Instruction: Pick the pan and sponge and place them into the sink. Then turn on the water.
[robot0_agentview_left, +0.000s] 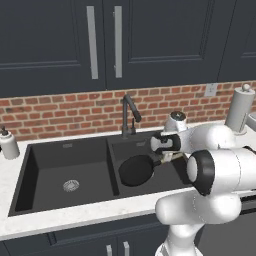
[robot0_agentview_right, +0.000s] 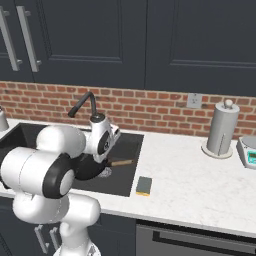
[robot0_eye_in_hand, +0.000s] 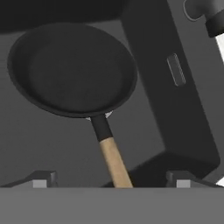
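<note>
black pan (robot0_eye_in_hand: 72, 68) in right sink (robot0_agentview_left: 35, 170) basin, fingers (robot0_eye_in_hand: 43, 178) apart astride its handle

Pan (robot0_agentview_left: 136, 170) in right basin; left basin (robot0_agentview_left: 70, 172) free.

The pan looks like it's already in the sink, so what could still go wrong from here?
The pan lies over the right basin's drain, so it might slow draining later. The open gripper hangs right over the wooden handle and could nudge it when lifting. The sponge sits near the counter's front edge; a clumsy grab might push it off.
</note>
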